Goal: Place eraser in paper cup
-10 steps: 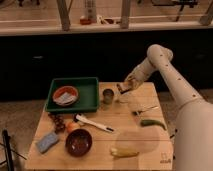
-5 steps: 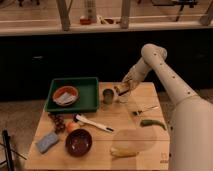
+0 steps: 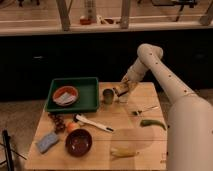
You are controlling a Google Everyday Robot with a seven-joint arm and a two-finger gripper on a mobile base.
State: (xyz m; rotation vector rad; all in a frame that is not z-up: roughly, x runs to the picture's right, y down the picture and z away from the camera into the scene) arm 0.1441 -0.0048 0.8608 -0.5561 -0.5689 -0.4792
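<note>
My gripper (image 3: 120, 91) hangs at the back of the wooden table (image 3: 150, 150), just right of the shiny metal cup (image 3: 107, 96). Right beneath it a pale shape shows, which I take for the paper cup (image 3: 124, 97); the gripper covers most of it. The eraser is in view: I see a small piece with a dark strip between the gripper's fingers. The white arm (image 3: 160, 75) reaches in from the right side.
A green tray (image 3: 90, 85) holds a red bowl (image 3: 65, 95) at back left. A fork (image 3: 142, 110), green chili (image 3: 152, 123), banana (image 3: 122, 151), dark bowl (image 3: 79, 141), white-handled brush (image 3: 92, 122), blue sponge (image 3: 47, 141), grapes (image 3: 56, 121) lie about.
The gripper has shifted slightly left and down toward the spot beside the metal cup. Nothing else on the table has moved.
</note>
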